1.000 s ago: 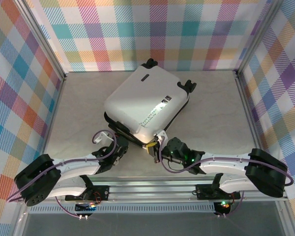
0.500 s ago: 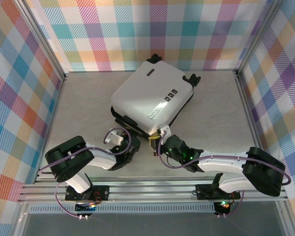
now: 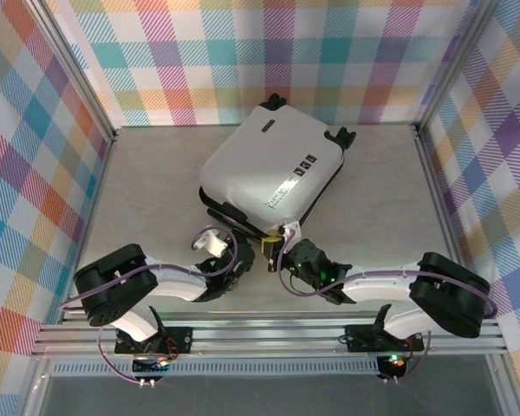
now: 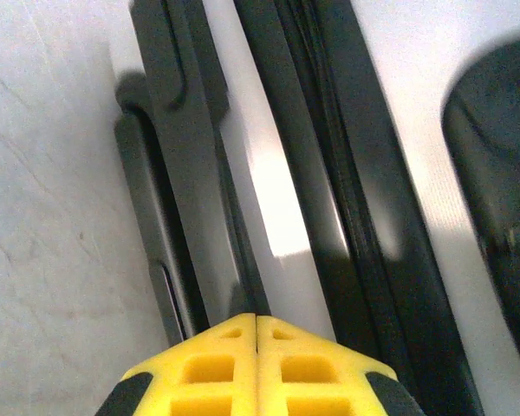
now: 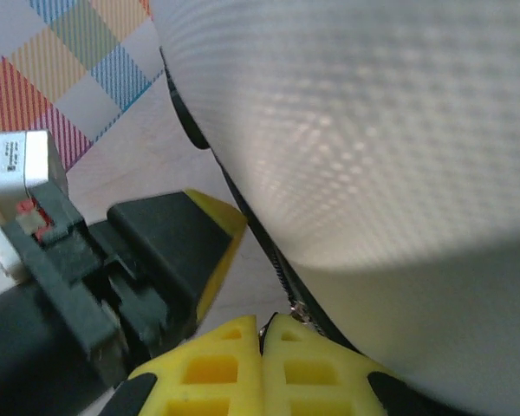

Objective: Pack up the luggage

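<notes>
The luggage (image 3: 269, 173) lies closed on the table, white shell up, its black wheels toward the back wall. My left gripper (image 3: 243, 256) is shut with nothing between its yellow fingers, its tip against the case's near edge by the black zipper band (image 4: 355, 173). My right gripper (image 3: 270, 249) sits just to its right at the same edge. In the right wrist view its fingertips (image 5: 264, 322) are pressed together on the small zipper pull (image 5: 292, 309) under the white shell (image 5: 373, 130). The left gripper's finger (image 5: 178, 247) lies close beside.
Plaid walls (image 3: 269, 52) and aluminium posts (image 3: 433, 95) close in the table on three sides. Bare tabletop (image 3: 139, 199) lies left and right of the case. The arm bases and a metal rail (image 3: 269, 334) run along the near edge.
The case has slid slightly toward the back right. My left arm has folded in, bringing its gripper up to the case's near edge next to the right gripper.
</notes>
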Robot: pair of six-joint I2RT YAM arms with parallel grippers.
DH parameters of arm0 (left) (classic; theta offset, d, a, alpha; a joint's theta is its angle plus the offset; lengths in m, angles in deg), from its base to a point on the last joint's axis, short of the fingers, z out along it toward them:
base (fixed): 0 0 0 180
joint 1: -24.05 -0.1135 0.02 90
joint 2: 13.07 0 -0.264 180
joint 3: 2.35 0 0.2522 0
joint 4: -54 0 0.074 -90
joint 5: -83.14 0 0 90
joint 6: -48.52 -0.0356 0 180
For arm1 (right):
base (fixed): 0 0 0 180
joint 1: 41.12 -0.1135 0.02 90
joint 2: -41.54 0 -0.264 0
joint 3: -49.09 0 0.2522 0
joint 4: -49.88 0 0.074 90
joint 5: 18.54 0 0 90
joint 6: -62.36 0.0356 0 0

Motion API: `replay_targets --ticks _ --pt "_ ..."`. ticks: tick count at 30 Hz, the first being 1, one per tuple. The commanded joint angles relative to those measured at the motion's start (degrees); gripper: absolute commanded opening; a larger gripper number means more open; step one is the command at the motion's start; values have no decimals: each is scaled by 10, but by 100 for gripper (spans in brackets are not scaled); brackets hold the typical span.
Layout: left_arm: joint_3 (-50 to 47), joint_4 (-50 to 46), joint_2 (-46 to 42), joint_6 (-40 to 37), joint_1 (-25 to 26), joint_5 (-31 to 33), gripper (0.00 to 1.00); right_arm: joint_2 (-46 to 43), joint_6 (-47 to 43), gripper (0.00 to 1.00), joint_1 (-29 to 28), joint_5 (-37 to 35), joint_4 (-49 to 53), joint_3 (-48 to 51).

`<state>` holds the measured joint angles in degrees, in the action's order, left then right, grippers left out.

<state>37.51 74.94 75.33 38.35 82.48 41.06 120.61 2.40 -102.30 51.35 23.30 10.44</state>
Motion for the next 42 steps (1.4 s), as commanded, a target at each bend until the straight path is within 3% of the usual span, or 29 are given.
replay_targets --ticks 1,11,14,17,20,28,32,36,42 --pt "17 3 -3 -13 26 -130 0 34 6 0 -12 76 -49 -39" --pt "-11 2 -25 0 30 -111 0 90 6 0 -12 54 -103 -82" --pt "-19 -24 -49 1 30 -97 0 80 -12 0 -12 64 -75 -94" --pt "-21 -92 -92 3 30 -79 0 62 -32 0 1 114 20 -136" --pt "-5 -213 -152 4 30 -55 0 18 -46 23 13 131 98 -149" --pt "51 -475 -267 -16 31 3 0 -112 -78 56 80 180 288 -184" --pt "75 -535 -273 -40 30 14 0 -167 -82 63 160 191 379 -205" --pt "135 -599 -253 -94 30 14 0 -175 -75 74 334 248 438 -227" --pt "214 -640 -221 -209 6 -46 20 -70 -48 93 560 406 425 -282"
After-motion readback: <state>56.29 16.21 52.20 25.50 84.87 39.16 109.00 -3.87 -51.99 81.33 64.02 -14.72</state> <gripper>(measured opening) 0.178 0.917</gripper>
